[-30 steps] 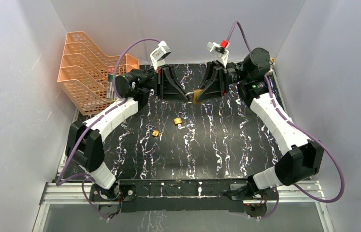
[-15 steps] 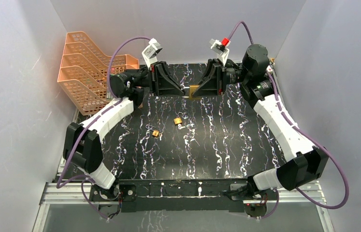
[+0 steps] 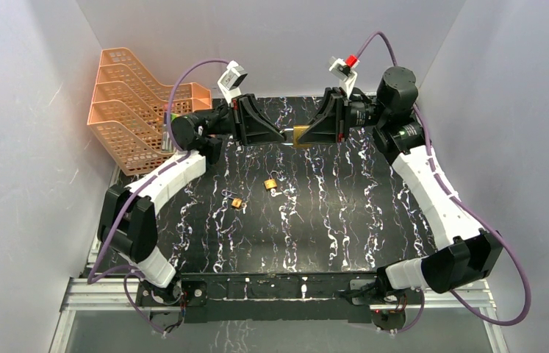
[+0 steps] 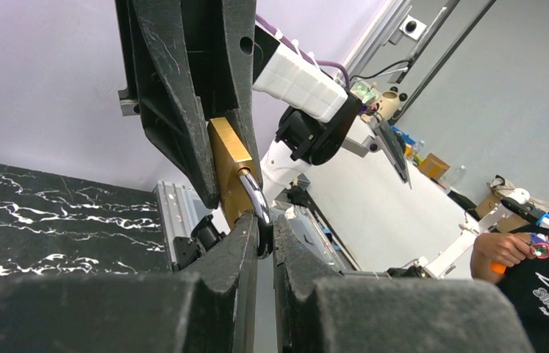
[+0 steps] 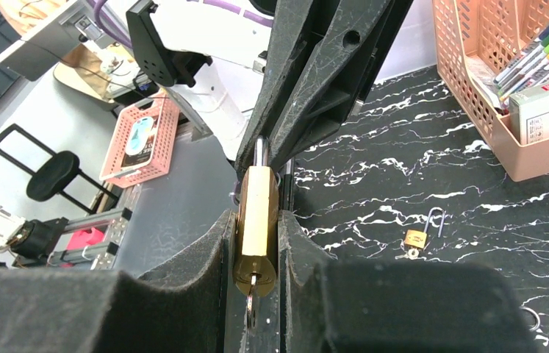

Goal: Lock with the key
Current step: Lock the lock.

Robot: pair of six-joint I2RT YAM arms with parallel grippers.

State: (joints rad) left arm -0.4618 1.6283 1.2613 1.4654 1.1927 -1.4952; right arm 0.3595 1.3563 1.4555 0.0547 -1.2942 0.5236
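A brass padlock (image 3: pixel 301 135) is held in the air between both grippers at the far middle of the table. My right gripper (image 5: pixel 257 239) is shut on the padlock's brass body (image 5: pixel 257 220), and a key (image 5: pixel 250 305) sticks out of its keyhole toward the camera. My left gripper (image 4: pixel 260 235) is shut on the padlock's silver shackle (image 4: pixel 254 200); the brass body (image 4: pixel 227 165) sits beyond, between the right gripper's black fingers. In the top view the left gripper (image 3: pixel 284 137) and right gripper (image 3: pixel 298 137) meet tip to tip.
Two small brass padlocks lie on the black marbled table (image 3: pixel 345 220): one (image 3: pixel 270 184) with an open shackle, one (image 3: pixel 237 203) nearer the left. An orange tiered basket (image 3: pixel 135 110) with pens stands at the far left.
Both grippers with the padlock have shifted slightly toward the far side. The right arm has swung outward to the right.
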